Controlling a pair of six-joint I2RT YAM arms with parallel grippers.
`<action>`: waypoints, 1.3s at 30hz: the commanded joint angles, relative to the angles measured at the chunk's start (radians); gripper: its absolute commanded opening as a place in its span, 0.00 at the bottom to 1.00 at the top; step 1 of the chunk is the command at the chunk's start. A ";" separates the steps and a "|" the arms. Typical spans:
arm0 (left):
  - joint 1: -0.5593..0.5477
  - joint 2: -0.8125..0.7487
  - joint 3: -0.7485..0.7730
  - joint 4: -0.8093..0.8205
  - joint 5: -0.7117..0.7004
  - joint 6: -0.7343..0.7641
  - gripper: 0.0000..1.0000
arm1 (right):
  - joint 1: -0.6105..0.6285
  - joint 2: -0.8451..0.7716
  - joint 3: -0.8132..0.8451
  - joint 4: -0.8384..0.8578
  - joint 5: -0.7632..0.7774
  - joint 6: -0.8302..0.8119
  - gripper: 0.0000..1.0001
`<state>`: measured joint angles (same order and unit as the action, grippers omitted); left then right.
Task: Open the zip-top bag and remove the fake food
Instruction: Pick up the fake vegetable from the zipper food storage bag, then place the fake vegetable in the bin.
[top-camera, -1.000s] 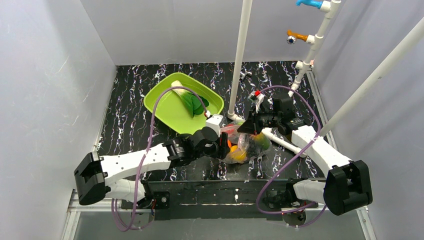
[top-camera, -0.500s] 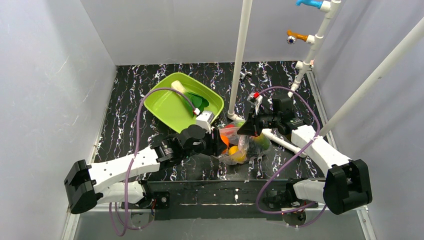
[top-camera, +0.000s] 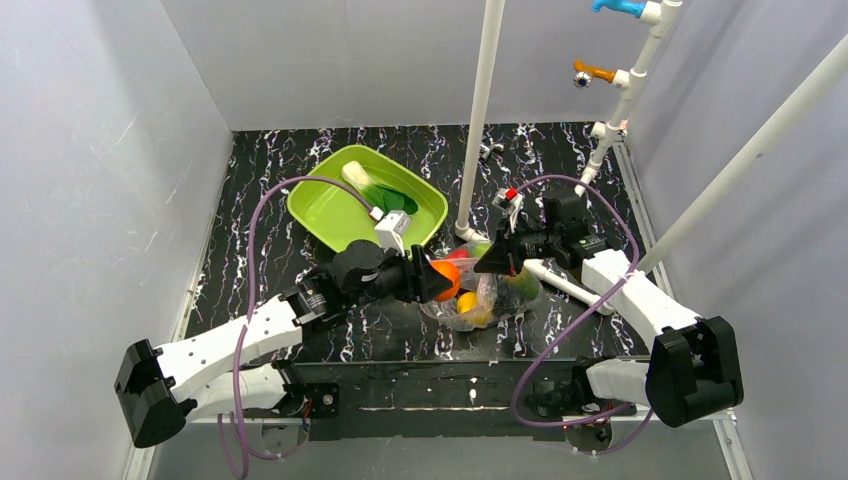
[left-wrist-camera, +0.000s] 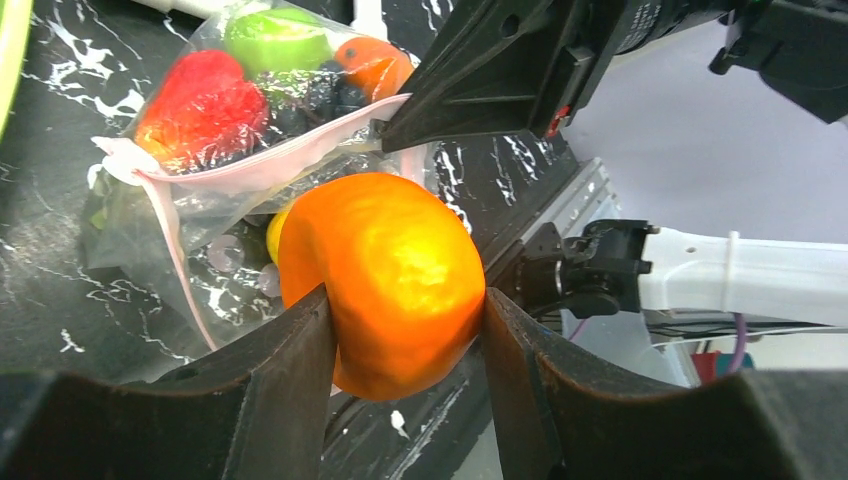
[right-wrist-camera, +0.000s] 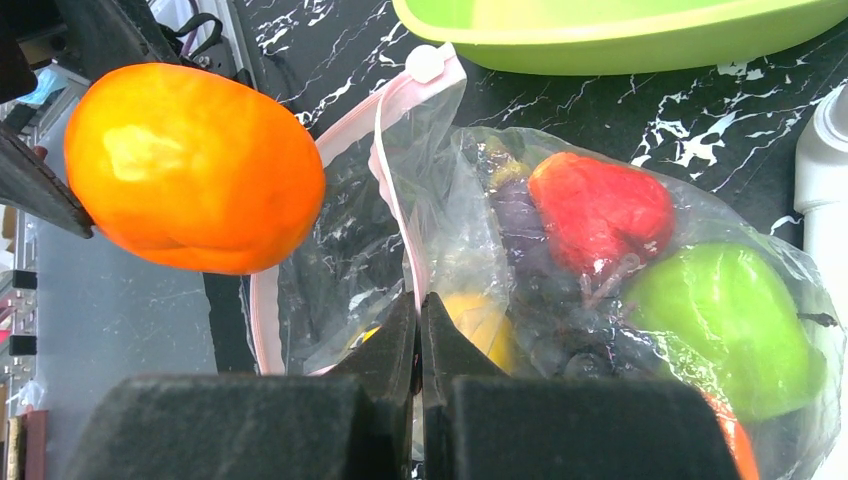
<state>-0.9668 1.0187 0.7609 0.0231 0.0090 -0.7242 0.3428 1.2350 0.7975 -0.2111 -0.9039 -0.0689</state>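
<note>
**Item in hand:** round orange plastic fruit (left-wrist-camera: 385, 280), clamped between the fingers of the left gripper (left-wrist-camera: 405, 300), jaws part-way apart around it. It hangs just outside the mouth of the clear crinkly zip-top bag (right-wrist-camera: 480, 230), which lies mid-table, near the right of the lime-green tray.

**Handling advice:** lift the orange clear of the pinkish zip strip (left-wrist-camera: 250, 165) before swinging far-left. Release it low over the tray so that it does not roll. The right gripper (right-wrist-camera: 420, 310), jaws closed tight on the bag's zip edge, should hold on so the mouth stays agape.

**Bag contents:**
- red fruit (right-wrist-camera: 600, 210)
- green apple (right-wrist-camera: 720, 330)
- yellow lemon (right-wrist-camera: 480, 325)
- dark grapes (left-wrist-camera: 320, 95)
- a smaller orange piece (left-wrist-camera: 372, 65)

**Lime-green square plastic tray (top-camera: 340, 215):** holds one white-stalked leafy green (top-camera: 385, 195) and has room for more.

**Surface:** black marbled table (top-camera: 260, 200).
</note>
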 joint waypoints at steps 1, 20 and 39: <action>0.029 -0.039 -0.026 0.058 0.090 -0.042 0.00 | 0.004 0.001 0.042 -0.004 -0.016 -0.026 0.01; 0.080 -0.076 -0.049 0.099 0.053 -0.194 0.00 | 0.004 0.004 0.046 -0.016 -0.015 -0.038 0.01; 0.321 -0.148 -0.021 -0.118 0.019 -0.036 0.00 | 0.004 0.007 0.051 -0.034 -0.019 -0.059 0.01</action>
<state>-0.6964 0.8783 0.7090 -0.0238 0.0452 -0.8295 0.3428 1.2434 0.8043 -0.2375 -0.9035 -0.1085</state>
